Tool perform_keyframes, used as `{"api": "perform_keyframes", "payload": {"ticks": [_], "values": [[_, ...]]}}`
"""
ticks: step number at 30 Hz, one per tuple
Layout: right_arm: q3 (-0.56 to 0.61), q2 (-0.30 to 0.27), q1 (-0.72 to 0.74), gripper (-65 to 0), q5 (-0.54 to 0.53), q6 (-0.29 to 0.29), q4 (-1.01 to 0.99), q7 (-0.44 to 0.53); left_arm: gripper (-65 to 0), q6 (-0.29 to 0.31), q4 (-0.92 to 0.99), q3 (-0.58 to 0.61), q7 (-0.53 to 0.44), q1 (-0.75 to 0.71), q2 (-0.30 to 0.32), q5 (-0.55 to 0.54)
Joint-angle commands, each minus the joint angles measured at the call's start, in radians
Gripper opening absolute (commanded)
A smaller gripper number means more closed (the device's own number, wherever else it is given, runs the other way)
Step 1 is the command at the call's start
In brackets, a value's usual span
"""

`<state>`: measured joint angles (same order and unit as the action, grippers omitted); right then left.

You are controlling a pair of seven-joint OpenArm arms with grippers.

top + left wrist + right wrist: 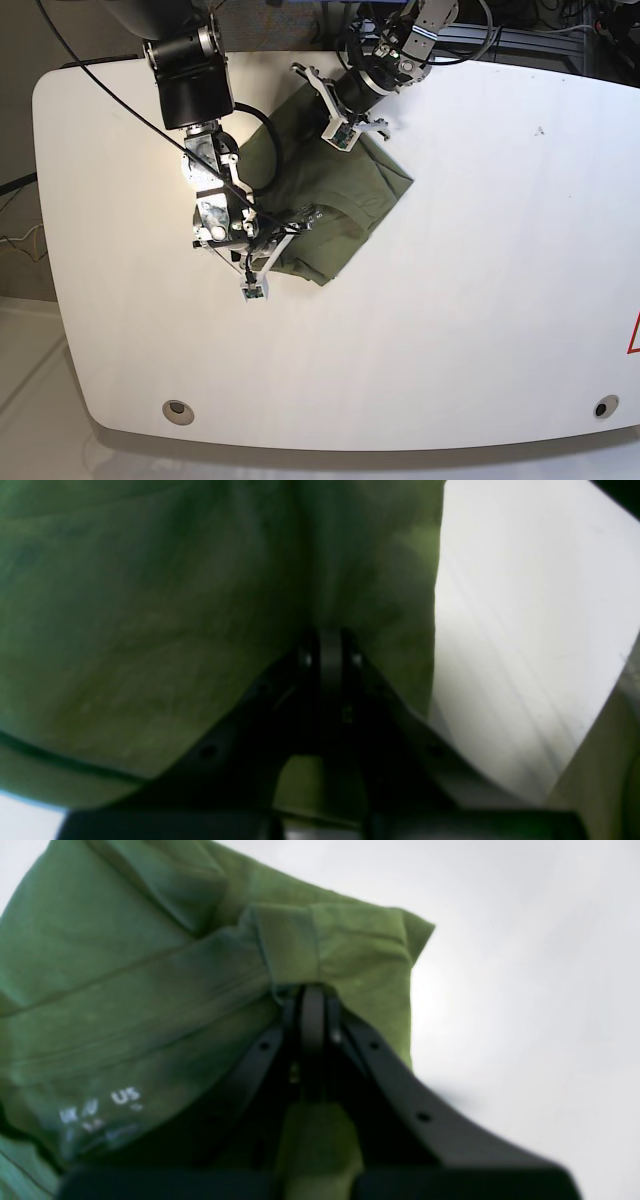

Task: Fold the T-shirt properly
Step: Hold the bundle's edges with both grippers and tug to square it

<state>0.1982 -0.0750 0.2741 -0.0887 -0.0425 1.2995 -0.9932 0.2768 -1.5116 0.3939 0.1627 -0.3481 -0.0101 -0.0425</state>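
Where the white table (480, 250) carries it, in the upper middle of the base view, lies the T-shirt (330, 215), bunched into a rough olive block between the two arms. Pinched at both ends. Right gripper (268, 235) at the nearer edge of the cloth, jaws pressed together on a doubled fold; in the right wrist view (312, 990) seen biting just under a hem-like band, with pale label lettering (100, 1112) on the cloth to the lower left. Left gripper (345, 120) at the far edge, toward the table's back rim, jaws likewise clamped on fabric; in the left wrist view (330, 642) seen buried in green cloth that fills most of that picture (150, 630), with a strip of bare tabletop (525, 630) to the right.

Hard to make out: both wrist views soft and blurred, the left one dark as well. Label text only partly legible, "US" about all that reads. Fingertips plainly visible in the base view. Sleeves and neckline not separable in the crumpled mass. Cannot tell how many layers sit in either grip.
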Motion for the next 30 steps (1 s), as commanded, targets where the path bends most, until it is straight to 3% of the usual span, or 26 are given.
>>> {"api": "perform_keyframes", "payload": {"ticks": [1, 16, 30], "values": [[-0.004, -0.026, -0.02, -65.0, 0.034, -0.01, -0.011, -0.056, -65.0, -0.009, -0.004, -0.019, -0.001, 0.007, 0.0, 0.006], [-0.007, -0.055, -0.1, -65.0, 0.034, -0.017, -0.01, -0.056, -65.0, -0.007, -0.002, -0.033, -0.01, 0.062, 0.088, 0.006], [-0.027, -0.05, -0.21, -65.0, 0.031, -0.021, 0.048, -0.06, -65.0, -0.007, 0.012, -0.091, -0.013, 0.08, 0.095, 0.006]]}}
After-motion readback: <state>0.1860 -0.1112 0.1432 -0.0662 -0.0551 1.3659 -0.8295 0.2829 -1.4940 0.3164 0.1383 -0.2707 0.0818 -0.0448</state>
